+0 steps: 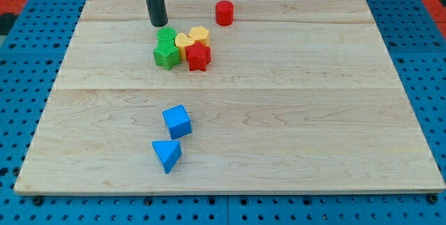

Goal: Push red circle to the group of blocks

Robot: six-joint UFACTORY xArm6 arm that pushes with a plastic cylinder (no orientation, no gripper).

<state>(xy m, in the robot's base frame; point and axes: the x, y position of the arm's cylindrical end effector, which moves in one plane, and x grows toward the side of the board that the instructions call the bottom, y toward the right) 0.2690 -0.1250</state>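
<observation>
Task not yet completed. The robot's tip [159, 24] stands just at 12 o'clock of the cluster, apart from the small red cylindrical circle block [224, 12], which sits alone at 1 o'clock of the group; it remains to be pushed toward 7 o'clock.

Count, left to right on the pale wooden counter [313, 113]:
- blue wedge [167, 154], blue cube [176, 121]: two blue, at 6 o'clock
- two green blocks [166, 51]
- two yellow blocks [191, 38]
- red star-like block [198, 56]

No claw is fitted; its state cannot be told.

The red circle [224, 12] lies apart, up and right of the group of blocks [182, 47]. My tip [159, 24] stands just above the group's left side. The blue cube [177, 121] sits just above the blue triangle [167, 154], nearer the view's bottom.
</observation>
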